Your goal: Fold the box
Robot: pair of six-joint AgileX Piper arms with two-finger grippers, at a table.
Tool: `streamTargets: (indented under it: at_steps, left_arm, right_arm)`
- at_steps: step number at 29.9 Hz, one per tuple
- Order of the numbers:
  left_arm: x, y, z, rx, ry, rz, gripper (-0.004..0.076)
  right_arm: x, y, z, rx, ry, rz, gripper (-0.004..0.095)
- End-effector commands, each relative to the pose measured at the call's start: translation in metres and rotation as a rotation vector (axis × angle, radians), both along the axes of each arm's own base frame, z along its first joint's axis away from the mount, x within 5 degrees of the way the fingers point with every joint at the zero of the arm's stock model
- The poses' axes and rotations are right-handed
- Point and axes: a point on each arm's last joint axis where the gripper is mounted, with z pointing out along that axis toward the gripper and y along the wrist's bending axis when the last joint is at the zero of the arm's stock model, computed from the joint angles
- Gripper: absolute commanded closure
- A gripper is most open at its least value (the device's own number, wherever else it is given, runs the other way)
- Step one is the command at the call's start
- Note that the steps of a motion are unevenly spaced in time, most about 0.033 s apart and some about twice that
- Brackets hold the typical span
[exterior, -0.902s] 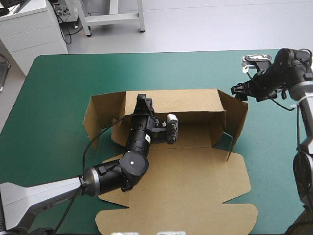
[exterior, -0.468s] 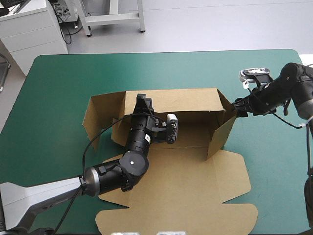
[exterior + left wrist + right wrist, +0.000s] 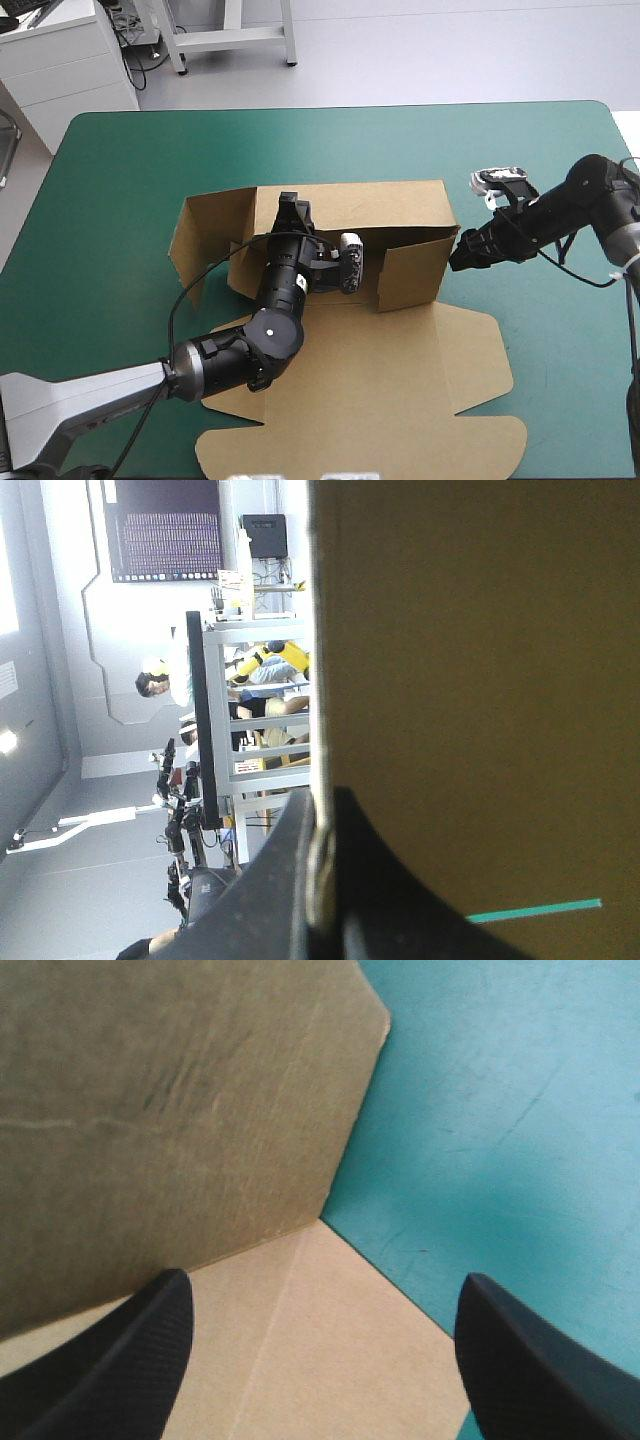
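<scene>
Wall-raising is judged in hand: the box [image 3: 400,370] is held mid-table by its back wall [image 3: 372,205] in the clenched left gripper [image 3: 292,208], its right side flap [image 3: 410,275] is stood inward beside the spread-open right gripper [image 3: 460,255], and tucking is called for next

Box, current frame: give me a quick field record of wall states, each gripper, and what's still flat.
box: brown sheet on the teal-green table, partly formed
back wall: upright
right flap: standing, turned inward across the right end
left flap: standing, splayed outward
front panel: flat on the table
left gripper: shut on the back wall's top edge
right gripper: open, just outside the right flap; contact unclear
</scene>
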Motion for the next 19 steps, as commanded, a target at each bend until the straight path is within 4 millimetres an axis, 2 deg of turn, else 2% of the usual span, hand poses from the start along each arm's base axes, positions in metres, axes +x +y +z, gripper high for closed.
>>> streamTargets:
  at_steps: [1,7,13,19]
  left_arm:
    - [-0.001,0.006,0.027,-0.044,-0.093,0.024,0.0756]
    - [-0.001,0.006,0.027,-0.045,-0.091,0.024,0.0756]
    - [-0.001,0.006,0.027,-0.045,-0.091,0.024,0.0756]
    - [-0.001,0.006,0.027,-0.045,-0.091,0.024,0.0756]
  right_arm:
    - [-0.013,0.007,0.018,0.099,-0.084,0.051,0.0239]
    - [-0.017,0.015,0.015,0.188,-0.156,0.111,0.0240]
    - [-0.014,0.015,0.006,0.183,-0.223,0.068,0.0242]
    - [-0.032,0.034,-0.001,0.122,-0.409,0.016,0.0242]
